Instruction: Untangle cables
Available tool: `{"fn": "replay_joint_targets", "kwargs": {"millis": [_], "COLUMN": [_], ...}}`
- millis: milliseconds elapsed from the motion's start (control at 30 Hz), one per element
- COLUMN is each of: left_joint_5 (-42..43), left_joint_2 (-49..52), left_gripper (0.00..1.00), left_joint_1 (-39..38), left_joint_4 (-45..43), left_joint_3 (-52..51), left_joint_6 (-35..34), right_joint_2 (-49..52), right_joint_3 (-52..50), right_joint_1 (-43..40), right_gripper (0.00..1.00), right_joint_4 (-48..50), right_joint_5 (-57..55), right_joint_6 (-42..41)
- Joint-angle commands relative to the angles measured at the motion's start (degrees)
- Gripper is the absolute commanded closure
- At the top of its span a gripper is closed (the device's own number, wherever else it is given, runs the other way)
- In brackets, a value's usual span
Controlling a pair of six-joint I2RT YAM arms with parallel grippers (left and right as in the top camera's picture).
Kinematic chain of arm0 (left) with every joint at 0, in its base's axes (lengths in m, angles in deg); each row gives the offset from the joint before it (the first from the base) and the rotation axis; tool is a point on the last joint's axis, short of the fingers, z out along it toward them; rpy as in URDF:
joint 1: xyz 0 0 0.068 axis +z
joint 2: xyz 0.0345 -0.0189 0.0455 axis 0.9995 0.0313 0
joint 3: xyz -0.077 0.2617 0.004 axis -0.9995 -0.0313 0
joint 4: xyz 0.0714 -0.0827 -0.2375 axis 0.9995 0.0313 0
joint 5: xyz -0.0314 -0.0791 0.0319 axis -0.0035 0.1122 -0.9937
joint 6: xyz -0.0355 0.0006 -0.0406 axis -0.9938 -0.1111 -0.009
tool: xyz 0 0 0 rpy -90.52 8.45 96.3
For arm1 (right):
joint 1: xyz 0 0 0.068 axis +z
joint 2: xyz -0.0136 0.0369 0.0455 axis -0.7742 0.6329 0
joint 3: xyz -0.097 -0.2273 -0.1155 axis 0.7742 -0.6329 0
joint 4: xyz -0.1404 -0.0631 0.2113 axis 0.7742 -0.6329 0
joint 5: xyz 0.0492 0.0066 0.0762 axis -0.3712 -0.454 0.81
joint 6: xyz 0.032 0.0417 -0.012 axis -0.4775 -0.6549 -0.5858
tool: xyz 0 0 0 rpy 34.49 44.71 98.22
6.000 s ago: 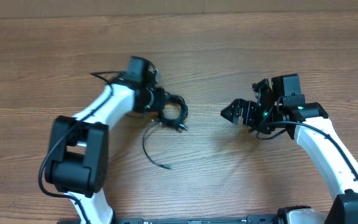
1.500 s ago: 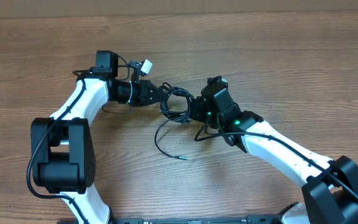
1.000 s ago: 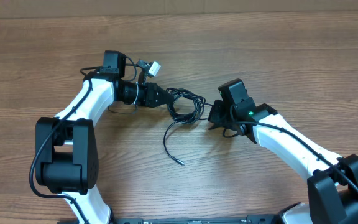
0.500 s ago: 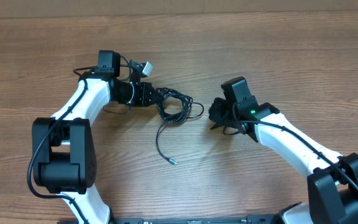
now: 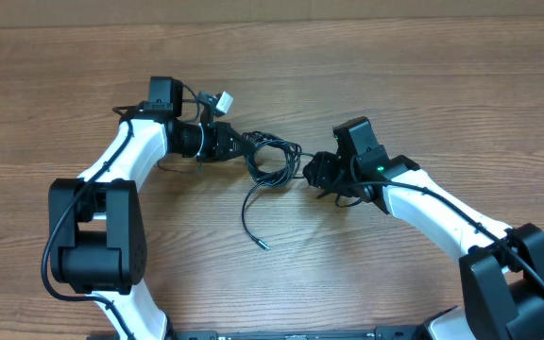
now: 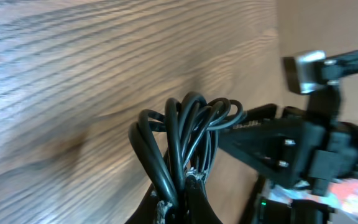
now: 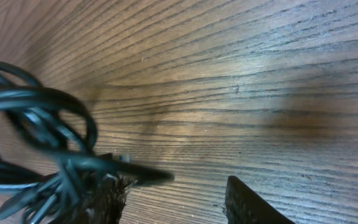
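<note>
Now the right gripper (image 5: 313, 172) has gone from fully open to roughly half open and edged back toward the cables (image 5: 272, 161). The coil sits just off its fingertips. In the wrist view one strand brushes a finger, but nothing is clamped. The left gripper (image 5: 238, 144) stays pinched shut on the coil's far side, loops fanning out right ahead of its tips. A loose tail (image 5: 249, 212) trails away from both grippers. Looks like a re-grab setup: the knot isn't loosened yet and needs a fresh bite on one loop.
</note>
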Motion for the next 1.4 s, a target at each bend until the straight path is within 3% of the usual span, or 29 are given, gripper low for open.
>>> {"fn": "replay_joint_targets", "kwargs": {"millis": [0, 300, 433, 467, 600, 833, 1367], "left_joint_5": [7.93, 11.93, 17.05, 18.40, 18.40, 9.20, 6.36], "left_joint_2": [0.28, 0.28, 0.28, 0.28, 0.28, 0.28, 0.28], "left_gripper": [0.96, 0.96, 0.96, 0.96, 0.96, 0.96, 0.96], "left_joint_1": [-0.13, -0.13, -0.13, -0.13, -0.11, -0.13, 0.00], "left_joint_4": [0.04, 1.11, 1.33, 1.42, 1.42, 1.16, 1.05], "left_joint_3": [0.42, 0.42, 0.42, 0.42, 0.44, 0.42, 0.42], "left_joint_6": [-0.50, 0.11, 1.75, 2.36, 3.15, 3.82, 3.76], "right_joint_2": [0.17, 0.17, 0.17, 0.17, 0.17, 0.17, 0.17], "right_joint_3": [-0.02, -0.02, -0.02, -0.02, -0.02, -0.02, -0.02], "right_joint_1": [-0.04, -0.04, -0.04, -0.04, -0.04, -0.66, -0.90], "right_gripper": [0.55, 0.62, 0.69, 0.71, 0.96, 0.96, 0.96], "right_joint_4": [0.74, 5.51, 6.82, 6.84, 5.11, -3.10, -21.38], "right_joint_5": [-1.62, -3.96, -4.66, -5.27, -8.85, -18.49, -48.37], "right_joint_6": [0.74, 0.33, -3.32, -4.57, -5.51, -4.66, 1.22]}}
